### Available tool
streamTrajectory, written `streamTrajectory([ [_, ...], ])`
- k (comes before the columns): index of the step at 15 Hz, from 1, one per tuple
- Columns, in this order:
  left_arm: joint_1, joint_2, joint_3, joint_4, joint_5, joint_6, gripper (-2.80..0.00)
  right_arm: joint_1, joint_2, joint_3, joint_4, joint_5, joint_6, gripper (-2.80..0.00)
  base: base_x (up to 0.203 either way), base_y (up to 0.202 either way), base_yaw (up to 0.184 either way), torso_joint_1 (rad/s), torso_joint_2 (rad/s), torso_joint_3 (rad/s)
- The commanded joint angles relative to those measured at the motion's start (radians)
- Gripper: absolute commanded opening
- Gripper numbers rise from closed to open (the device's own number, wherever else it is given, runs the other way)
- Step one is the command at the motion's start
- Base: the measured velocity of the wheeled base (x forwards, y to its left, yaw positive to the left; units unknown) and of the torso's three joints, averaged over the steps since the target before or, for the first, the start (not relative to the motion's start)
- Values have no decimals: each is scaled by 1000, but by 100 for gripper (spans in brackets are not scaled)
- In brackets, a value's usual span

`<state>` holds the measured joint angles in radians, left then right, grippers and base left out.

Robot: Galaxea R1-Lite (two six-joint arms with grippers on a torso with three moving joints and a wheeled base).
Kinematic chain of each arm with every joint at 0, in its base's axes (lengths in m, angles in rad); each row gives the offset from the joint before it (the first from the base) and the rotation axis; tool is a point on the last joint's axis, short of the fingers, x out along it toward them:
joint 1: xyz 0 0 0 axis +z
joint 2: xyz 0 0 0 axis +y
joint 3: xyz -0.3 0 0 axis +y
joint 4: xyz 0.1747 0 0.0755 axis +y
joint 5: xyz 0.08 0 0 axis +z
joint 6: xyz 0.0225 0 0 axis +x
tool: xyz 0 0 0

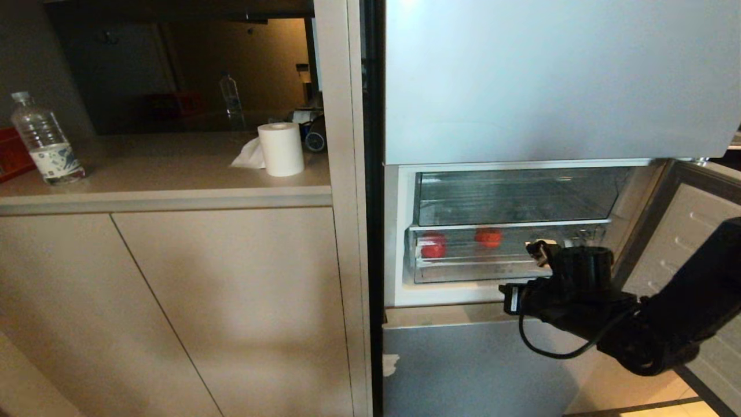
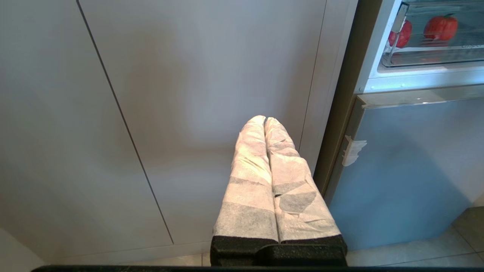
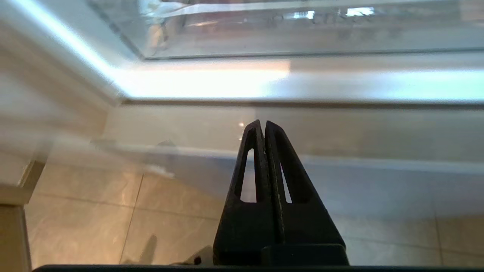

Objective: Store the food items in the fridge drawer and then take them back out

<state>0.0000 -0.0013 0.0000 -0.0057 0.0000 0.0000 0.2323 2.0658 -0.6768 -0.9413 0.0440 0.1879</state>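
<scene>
inside fridge drawer (image 1: 509, 272): 2 food items (image 1: 433, 245); right hand (image 3: 263, 126) closed, empty, outside

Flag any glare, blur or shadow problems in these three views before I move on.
Head view: cabinet alcove dim; the two red food items read softly through the clear fridge drawer. Left wrist view: sharp, soft shadow on the cabinet door. Right wrist view: motion-smeared, with a bright glare band on the fridge ledge.

We see two food items (image 1: 433, 245) (image 1: 489, 237) in the fridge drawer (image 1: 498, 272), one at its left end, one nearer the middle. A second drawer (image 1: 515, 197) sits above. Cabinets (image 1: 173, 313) stand left of the fridge.
</scene>
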Motion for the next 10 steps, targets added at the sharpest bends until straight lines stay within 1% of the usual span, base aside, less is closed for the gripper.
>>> streamTrajectory([
  [1, 0, 0, 2, 0, 0, 0, -280, 1, -198, 126, -11, 3, -1, -280, 0, 0, 0, 0, 0, 0],
  [6, 0, 0, 2, 0, 0, 0, -280, 1, -613, 367, -10, 0, -12, -280, 0, 0, 0, 0, 0, 0],
  [8, 0, 0, 2, 0, 1, 0, -280, 1, -779, 444, -8, -38, -58, -280, 0, 0, 0, 0, 0, 0],
  [10, 2, 0, 2, 0, 0, 0, -280, 1, -915, 520, -6, -107, -117, -280, 0, 0, 0, 0, 0, 0],
])
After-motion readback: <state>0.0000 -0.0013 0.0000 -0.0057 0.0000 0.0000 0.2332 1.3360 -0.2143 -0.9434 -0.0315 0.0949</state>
